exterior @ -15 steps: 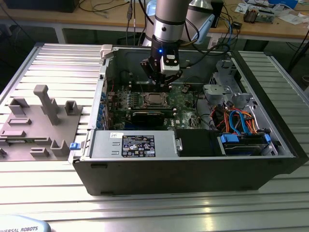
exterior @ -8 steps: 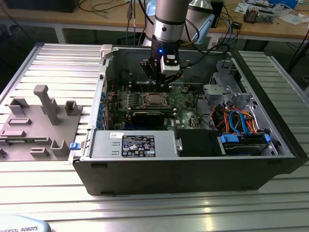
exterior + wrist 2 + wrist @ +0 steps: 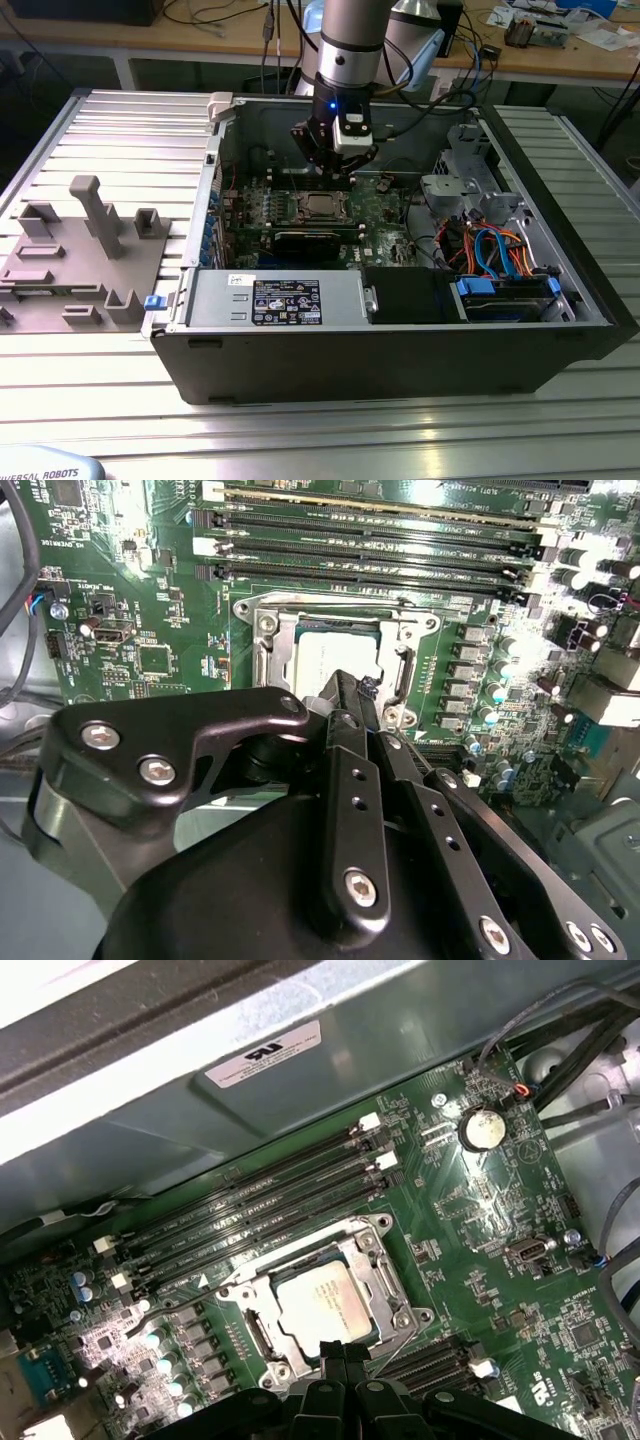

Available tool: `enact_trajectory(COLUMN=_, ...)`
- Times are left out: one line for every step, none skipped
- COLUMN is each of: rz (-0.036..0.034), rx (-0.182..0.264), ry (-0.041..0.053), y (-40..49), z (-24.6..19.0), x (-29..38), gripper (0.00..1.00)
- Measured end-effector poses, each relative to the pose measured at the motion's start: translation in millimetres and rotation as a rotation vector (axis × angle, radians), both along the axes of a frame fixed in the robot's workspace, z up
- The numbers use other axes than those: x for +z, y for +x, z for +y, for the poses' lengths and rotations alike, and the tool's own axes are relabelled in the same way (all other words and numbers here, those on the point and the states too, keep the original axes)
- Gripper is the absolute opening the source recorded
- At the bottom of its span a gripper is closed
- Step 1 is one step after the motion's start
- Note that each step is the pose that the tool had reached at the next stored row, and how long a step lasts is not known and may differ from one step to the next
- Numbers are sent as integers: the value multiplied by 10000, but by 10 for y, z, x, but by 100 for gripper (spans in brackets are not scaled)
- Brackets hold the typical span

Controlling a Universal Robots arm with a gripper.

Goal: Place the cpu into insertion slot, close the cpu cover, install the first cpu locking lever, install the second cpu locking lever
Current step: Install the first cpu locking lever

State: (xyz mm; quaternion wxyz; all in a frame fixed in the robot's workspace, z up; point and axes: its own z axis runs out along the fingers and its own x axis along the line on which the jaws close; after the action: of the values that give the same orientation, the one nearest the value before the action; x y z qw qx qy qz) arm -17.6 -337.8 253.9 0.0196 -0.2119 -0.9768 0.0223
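First wrist view: memory slots (image 3: 250, 1210) beside cpu cover (image 3: 325, 1305).

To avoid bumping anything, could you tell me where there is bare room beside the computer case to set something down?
The slatted table is bare in front of the case, and behind the grey fixture on the exterior view's left. Inside the case it is crowded: gripper, cables.

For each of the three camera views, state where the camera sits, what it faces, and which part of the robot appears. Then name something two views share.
Exterior view: off the arm, looking down into the open computer case; arm and hand show.
Second wrist view: on the arm, facing the green board; the hand shows.
First wrist view: on the arm, facing the board; the hand shows.
Shared: both wrist views show the cpu under the cpu cover.
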Motion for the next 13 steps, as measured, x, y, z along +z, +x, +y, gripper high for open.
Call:
enact_trajectory(rz=0, rx=4, ry=117, y=0, z=0, x=0, gripper=11)
enact_trajectory(rz=0, rx=7, ry=173, y=0, z=0, x=0, gripper=11)
enact_trajectory(rz=0, rx=20, ry=217, y=0, z=0, x=0, gripper=11)
enact_trajectory(rz=0, rx=60, ry=251, y=0, z=0, x=0, gripper=11)
enact_trajectory(rz=0, rx=94, ry=287, y=0, z=0, x=0, gripper=11)
enact_trajectory(rz=1, rx=133, ry=317, y=0, z=0, x=0, gripper=11)
enact_trajectory(rz=0, rx=163, ry=330, y=0, z=1, x=-1, gripper=11)
enact_trajectory(rz=1, rx=207, ry=332, y=0, z=1, x=-1, gripper=11)
enact_trajectory(rz=3, rx=250, ry=332, y=0, z=0, x=-1, gripper=11)
enact_trajectory(rz=3, rx=311, ry=331, y=1, z=0, x=0, gripper=11)
enact_trajectory(rz=4, rx=348, ry=331, y=1, z=0, x=0, gripper=11)
enact_trajectory(rz=5, rx=388, ry=330, y=0, z=-1, x=0, gripper=11)
enact_trajectory(rz=5, rx=389, ry=330, y=1, z=0, x=0, gripper=11)
